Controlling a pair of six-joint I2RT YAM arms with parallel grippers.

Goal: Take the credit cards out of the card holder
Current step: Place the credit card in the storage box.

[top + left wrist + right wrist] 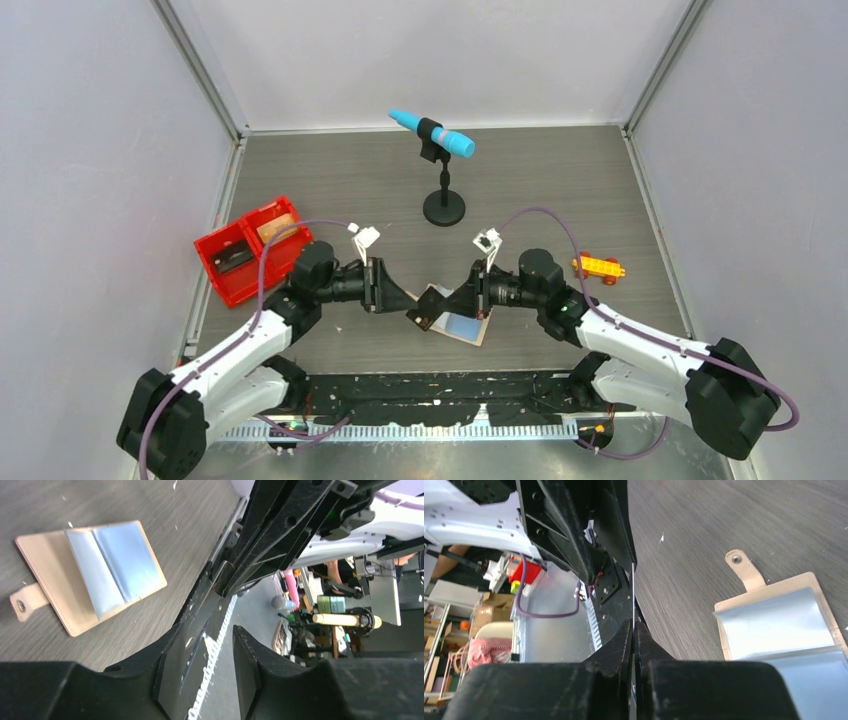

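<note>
At the centre of the top view, the right gripper (634,627) is pinched tight on a dark credit card (428,308). The left gripper (206,632) stands wide apart with that card between its fingers. The card holder (90,575) lies spread open just below.

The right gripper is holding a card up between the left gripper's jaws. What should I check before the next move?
1. Right gripper shut on the dark card: ok.
2. Left gripper open, card between its jaws: ok.
3. Left jaws clamped on the card: not ok, a gap shows on one side.
4. Card holder lying open on the table: ok.
5. More cards inside its sleeves: cannot tell.
</note>
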